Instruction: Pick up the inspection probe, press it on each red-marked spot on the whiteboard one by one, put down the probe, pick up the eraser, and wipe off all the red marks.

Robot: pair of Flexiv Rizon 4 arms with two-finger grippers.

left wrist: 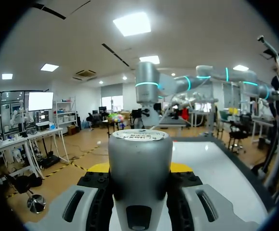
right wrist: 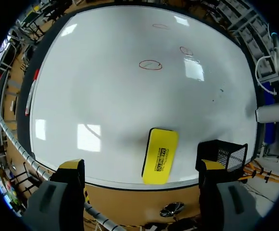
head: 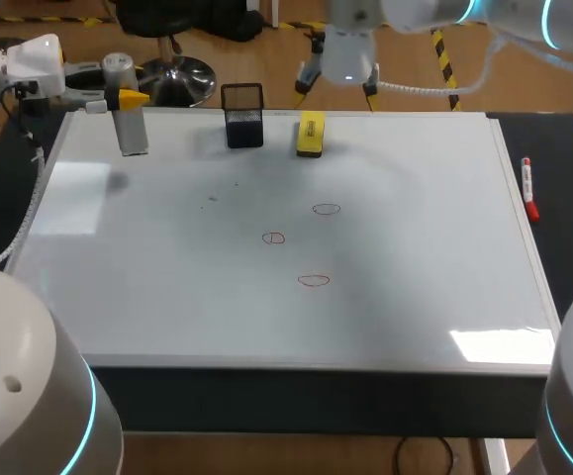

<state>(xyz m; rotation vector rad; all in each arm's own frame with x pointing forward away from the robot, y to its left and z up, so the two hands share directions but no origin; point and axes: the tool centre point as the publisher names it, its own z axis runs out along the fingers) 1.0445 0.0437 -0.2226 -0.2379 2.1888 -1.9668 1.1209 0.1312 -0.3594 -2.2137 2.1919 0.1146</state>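
Note:
My left gripper [head: 128,99] hangs over the whiteboard's far left corner, shut on the silver cylindrical probe [head: 130,129], which points down toward the board [head: 167,257]. In the left wrist view the probe [left wrist: 140,159] fills the gap between the fingers of that gripper [left wrist: 140,169]. Three red marks [head: 327,209] [head: 273,237] [head: 313,280] sit mid-board. The yellow eraser [head: 311,134] lies at the far edge. My right gripper [head: 338,87] hovers open above it. In the right wrist view the eraser [right wrist: 160,155] lies below, between the spread fingers of the right gripper [right wrist: 140,166].
A black mesh holder [head: 243,116] stands just left of the eraser, close to the right finger in the right wrist view [right wrist: 222,154]. A red marker [head: 529,188] lies on the dark strip off the board's right edge.

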